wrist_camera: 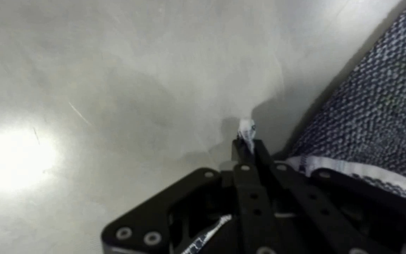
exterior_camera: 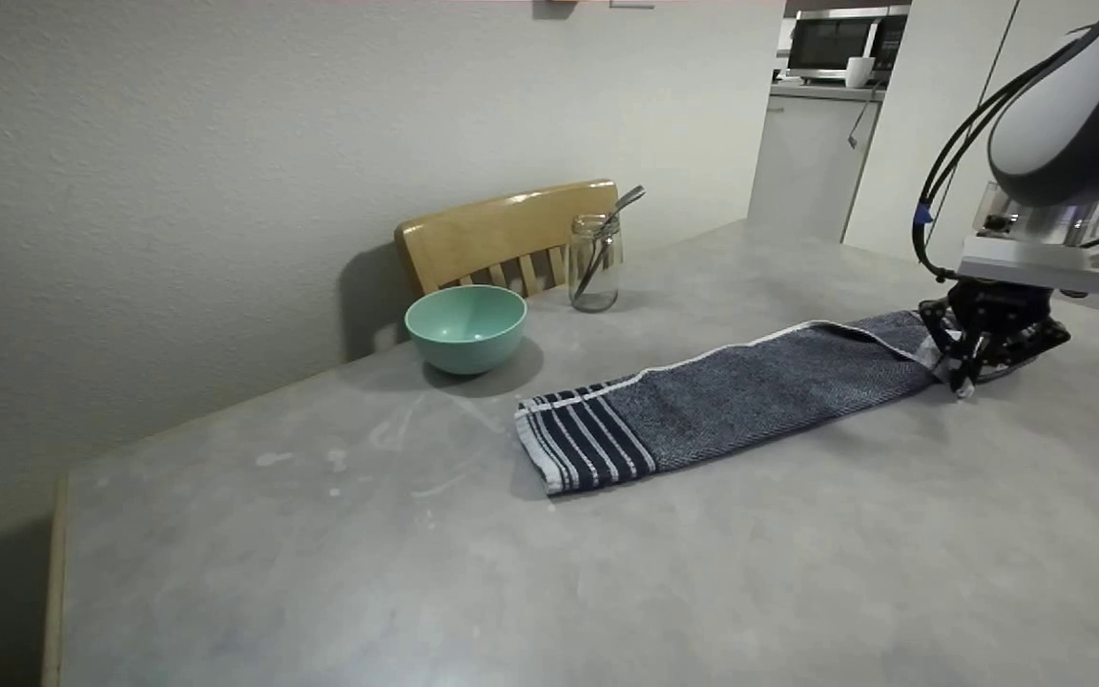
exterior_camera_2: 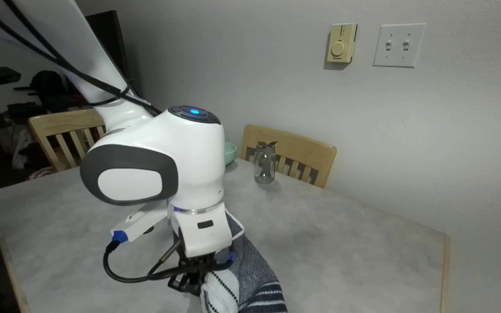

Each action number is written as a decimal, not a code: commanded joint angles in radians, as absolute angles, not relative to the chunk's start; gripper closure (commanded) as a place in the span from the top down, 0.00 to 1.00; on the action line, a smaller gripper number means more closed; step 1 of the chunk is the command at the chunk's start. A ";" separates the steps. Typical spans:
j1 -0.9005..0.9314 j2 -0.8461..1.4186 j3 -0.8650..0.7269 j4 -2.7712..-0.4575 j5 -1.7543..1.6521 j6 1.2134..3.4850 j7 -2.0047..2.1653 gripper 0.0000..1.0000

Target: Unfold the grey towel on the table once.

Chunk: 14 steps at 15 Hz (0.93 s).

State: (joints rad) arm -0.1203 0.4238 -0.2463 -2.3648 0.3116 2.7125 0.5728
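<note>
from where i stand, the towel point(exterior_camera: 750, 401) lies stretched along the table point(exterior_camera: 750, 592), its long axis running from the pincer point(wrist_camera: 247, 144) out towards the bowl point(exterior_camera: 466, 329), with the striped end point(exterior_camera: 588, 439) near that bowl but not touching it. there's only the one arm point(exterior_camera_2: 196, 161), so it's the nearer by default, working at the towel's opposite end, on the long side away from the wall point(exterior_camera: 225, 191).

what the next move turns on is the white hem point(exterior_camera: 750, 344): it follows the wall side for most of the length, then slants across the cloth to the pincer. the pincer is closed tight on the towel, a pale scrap point(wrist_camera: 247, 127) of it poking out between the tips. in the wrist view, the main body of the towel lies off to the right.

to my eye the unfolding is barely begun, the top layer turned at this corner alone. i'd say the corner wants carrying farther from the wall, square to the long axis, so the rest of the hem follows. pull too low and the whole towel may slide.
</note>
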 commanded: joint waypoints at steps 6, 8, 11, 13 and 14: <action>0.103 0.357 -0.537 -2.395 -0.035 2.683 1.096 0.01; 0.109 0.342 -0.548 -2.387 -0.087 2.713 1.171 0.01; 0.088 0.346 -0.536 -2.348 -0.140 2.719 1.253 0.01; 0.076 0.370 -0.534 -2.314 -0.160 2.731 1.308 0.01; 0.075 0.378 -0.537 -2.301 -0.174 2.735 1.332 0.01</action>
State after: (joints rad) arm 0.0949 0.3480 -0.5370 -2.3401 -0.1288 2.7116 1.2631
